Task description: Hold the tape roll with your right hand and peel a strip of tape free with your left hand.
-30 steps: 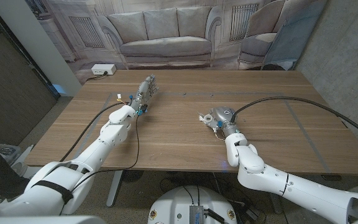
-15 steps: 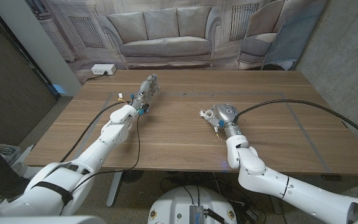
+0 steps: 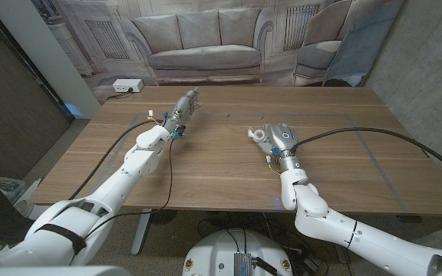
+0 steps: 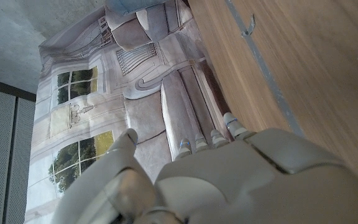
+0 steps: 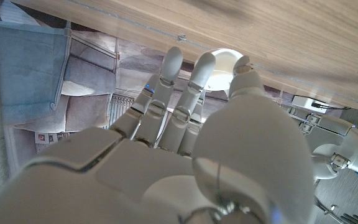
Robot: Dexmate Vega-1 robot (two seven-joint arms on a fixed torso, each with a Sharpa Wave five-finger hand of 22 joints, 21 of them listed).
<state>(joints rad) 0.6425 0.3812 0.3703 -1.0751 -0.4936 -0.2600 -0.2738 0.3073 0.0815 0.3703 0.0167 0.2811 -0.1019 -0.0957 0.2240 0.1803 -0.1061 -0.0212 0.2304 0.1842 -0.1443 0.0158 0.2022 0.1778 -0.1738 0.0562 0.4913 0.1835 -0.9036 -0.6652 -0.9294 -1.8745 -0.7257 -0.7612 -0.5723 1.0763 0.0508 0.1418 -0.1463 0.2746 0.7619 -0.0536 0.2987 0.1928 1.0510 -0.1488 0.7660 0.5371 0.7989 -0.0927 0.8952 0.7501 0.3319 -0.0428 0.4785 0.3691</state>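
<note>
Since a second ago both of my hands have slid farther from me over the brown wooden tabletop (image 3: pixel 206 165), the left one more than the right. My right hand (image 3: pixel 276 136) sits near the middle of the tabletop with its fingers (image 5: pixel 199 73) reaching forward to one small white tape roll (image 3: pixel 257 135). In the head view the roll lies just at my fingertips, touching or nearly so; in the right wrist view its pale ring (image 5: pixel 224 62) shows between the finger ends and the thumb. I cannot tell whether I am actually gripping it. My left hand (image 3: pixel 184 106) is well apart from the roll, left of the middle of the tabletop, fingers (image 4: pixel 218 138) stretched out straight and close together, holding nothing. One white power strip (image 3: pixel 126 86) lies on the tabletop at its far left corner. Behind everything hangs one printed backdrop of a grey sofa (image 3: pixel 202 42).
</note>
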